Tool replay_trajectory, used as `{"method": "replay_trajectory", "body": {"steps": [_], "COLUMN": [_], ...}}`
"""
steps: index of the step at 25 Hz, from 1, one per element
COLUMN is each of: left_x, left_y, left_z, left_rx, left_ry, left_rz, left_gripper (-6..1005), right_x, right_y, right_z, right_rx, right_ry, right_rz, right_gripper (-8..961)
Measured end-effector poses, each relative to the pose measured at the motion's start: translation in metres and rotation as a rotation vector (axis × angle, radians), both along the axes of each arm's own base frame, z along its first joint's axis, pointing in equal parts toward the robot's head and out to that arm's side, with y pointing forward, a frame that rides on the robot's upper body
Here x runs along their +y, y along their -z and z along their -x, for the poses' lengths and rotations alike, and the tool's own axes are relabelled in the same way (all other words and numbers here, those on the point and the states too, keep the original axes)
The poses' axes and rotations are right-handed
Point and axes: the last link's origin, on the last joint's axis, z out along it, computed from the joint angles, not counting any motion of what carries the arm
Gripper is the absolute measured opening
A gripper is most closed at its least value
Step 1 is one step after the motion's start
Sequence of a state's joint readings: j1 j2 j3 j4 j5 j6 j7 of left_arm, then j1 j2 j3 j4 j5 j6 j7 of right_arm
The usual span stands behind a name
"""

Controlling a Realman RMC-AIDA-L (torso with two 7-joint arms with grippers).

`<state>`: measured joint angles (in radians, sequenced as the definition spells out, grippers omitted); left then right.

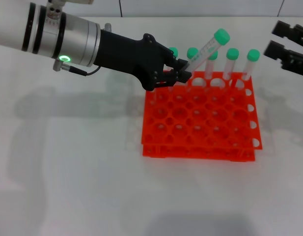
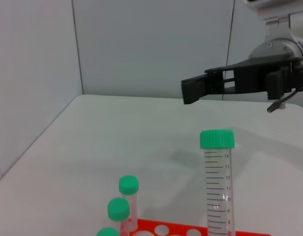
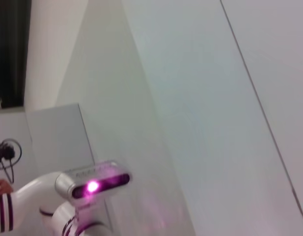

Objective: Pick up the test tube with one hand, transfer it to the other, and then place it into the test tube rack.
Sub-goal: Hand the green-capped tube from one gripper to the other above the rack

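My left gripper [image 1: 182,73], on the silver-white banded arm, is shut on the lower end of a clear test tube [image 1: 204,51] with a green cap. It holds the tube tilted, cap up and to the right, over the back left corner of the orange rack [image 1: 200,129]. The tube stands in front of the left wrist camera [image 2: 217,189]. My right gripper [image 1: 270,39] hovers open and empty at the far right, beyond the rack's back right corner. It also shows in the left wrist view [image 2: 184,91].
Several other green-capped tubes [image 1: 233,61] stand in the rack's back row; three of their caps show in the left wrist view [image 2: 128,185]. The rack sits on a white table [image 1: 68,162]. The right wrist view shows walls and a white robot arm with a purple-lit device [image 3: 95,184].
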<state>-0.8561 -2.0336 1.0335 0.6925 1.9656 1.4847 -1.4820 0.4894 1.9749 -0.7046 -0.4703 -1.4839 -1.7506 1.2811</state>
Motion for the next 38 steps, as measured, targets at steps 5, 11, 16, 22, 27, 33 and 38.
{"method": "replay_trajectory", "body": {"steps": [5, 11, 16, 22, 27, 33, 38], "left_x": [0.001, -0.002, -0.002, -0.002, -0.003, -0.004, -0.004], "left_y": [0.002, 0.007, 0.009, 0.010, 0.011, 0.012, 0.012], "left_z": [0.000, 0.001, 0.000, 0.001, 0.001, 0.001, 0.001], "left_rx": [-0.012, -0.020, -0.023, -0.023, -0.022, -0.021, -0.021], "left_ry": [0.017, 0.021, 0.022, 0.033, 0.037, 0.038, 0.039], "left_rz": [-0.018, -0.025, -0.027, -0.033, -0.031, -0.027, -0.026], "left_gripper": [193, 194, 194, 194, 193, 193, 193], "right_x": [0.001, 0.004, 0.001, 0.001, 0.004, 0.005, 0.005], "right_y": [0.022, 0.041, 0.055, 0.062, 0.063, 0.063, 0.063], "right_z": [0.009, 0.019, 0.023, 0.024, 0.025, 0.026, 0.026], "right_rx": [0.020, 0.044, 0.032, 0.023, 0.017, 0.015, 0.014], "right_ry": [-0.023, -0.048, -0.080, -0.080, -0.074, -0.075, -0.076], "right_rz": [-0.048, -0.056, -0.075, -0.085, -0.088, -0.088, -0.087], "right_gripper": [844, 844, 844, 843, 843, 842, 842]}}
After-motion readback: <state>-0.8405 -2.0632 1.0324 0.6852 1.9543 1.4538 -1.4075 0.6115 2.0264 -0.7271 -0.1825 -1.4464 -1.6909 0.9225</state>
